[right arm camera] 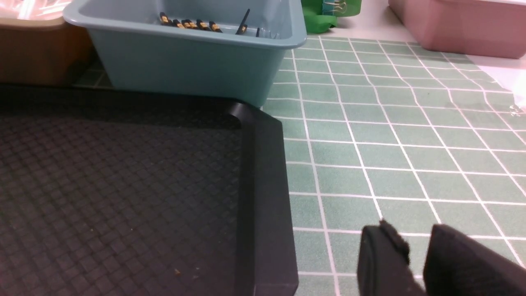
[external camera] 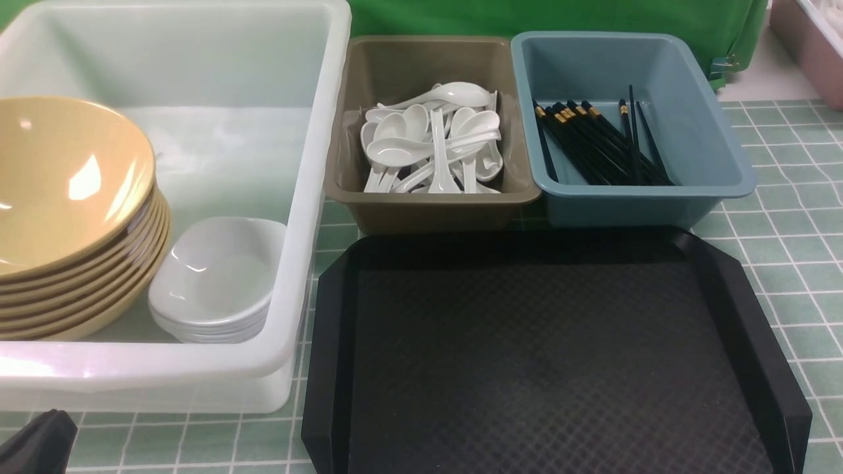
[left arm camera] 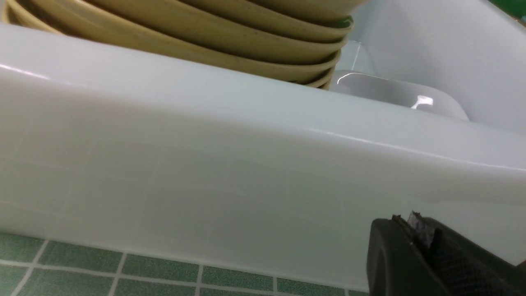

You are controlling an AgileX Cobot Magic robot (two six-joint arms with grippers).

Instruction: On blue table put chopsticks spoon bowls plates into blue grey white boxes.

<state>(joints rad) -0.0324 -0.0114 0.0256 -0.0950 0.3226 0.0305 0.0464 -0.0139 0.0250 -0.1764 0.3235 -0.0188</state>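
Note:
The white box [external camera: 309, 197] holds a leaning stack of yellow bowls [external camera: 72, 217] and a stack of small white dishes [external camera: 214, 283]. The grey box [external camera: 428, 207] holds several white spoons [external camera: 431, 141]. The blue box [external camera: 718, 151] holds several black chopsticks [external camera: 596, 141]. My left gripper [left arm camera: 415, 220] is shut and empty, low beside the white box's near wall [left arm camera: 230, 181]; its tip shows at the front view's lower left corner [external camera: 36, 438]. My right gripper [right arm camera: 415, 230] is part open and empty, over the green tiles right of the tray. It is out of the front view.
A black tray [external camera: 757, 342] with nothing on it lies in front of the grey and blue boxes; its rim also shows in the right wrist view [right arm camera: 267, 185]. A pink bin [right arm camera: 460, 24] stands at the far right, and green cloth [external camera: 527, 16] hangs behind.

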